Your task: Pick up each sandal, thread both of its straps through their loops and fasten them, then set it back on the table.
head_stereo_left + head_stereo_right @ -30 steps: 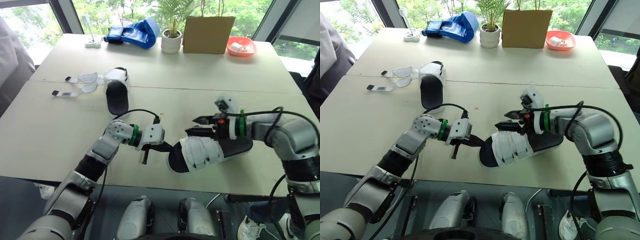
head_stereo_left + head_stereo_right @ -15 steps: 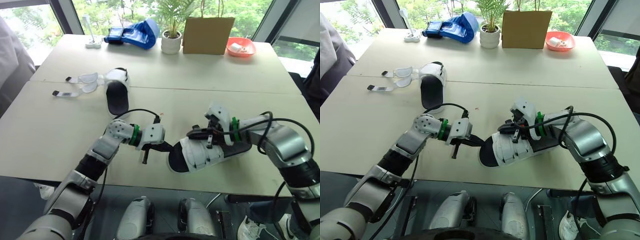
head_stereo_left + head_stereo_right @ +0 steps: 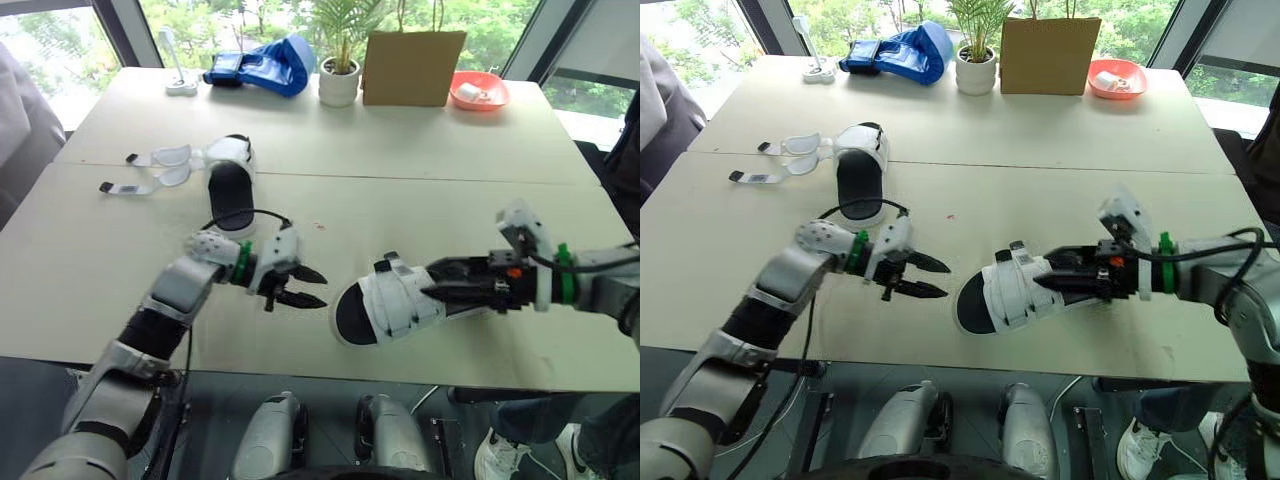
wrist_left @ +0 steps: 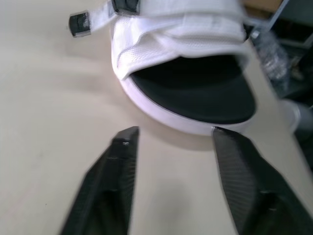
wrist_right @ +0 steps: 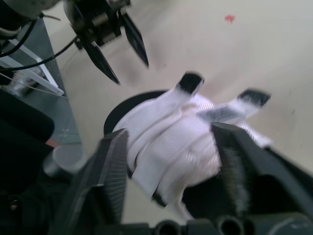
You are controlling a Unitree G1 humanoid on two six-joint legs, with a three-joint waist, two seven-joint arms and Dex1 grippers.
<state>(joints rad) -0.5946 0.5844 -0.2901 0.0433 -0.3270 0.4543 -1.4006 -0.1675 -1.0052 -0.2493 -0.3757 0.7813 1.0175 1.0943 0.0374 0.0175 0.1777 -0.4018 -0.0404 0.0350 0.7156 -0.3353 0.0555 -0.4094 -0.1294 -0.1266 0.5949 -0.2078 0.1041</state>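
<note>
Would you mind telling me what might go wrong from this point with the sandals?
The near sandal lies close to the table's front edge; the open right end effector, astride it, might nudge it off. Two strap tabs stick up, so the fastening may be loose. The far sandal has straps lying flat and unthreaded, likely hard to pinch.

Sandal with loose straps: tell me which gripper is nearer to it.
Left. The left gripper hovers open a little robot-side of the sandal with loose straps. The right gripper is farther off, open at the other sandal.
</note>
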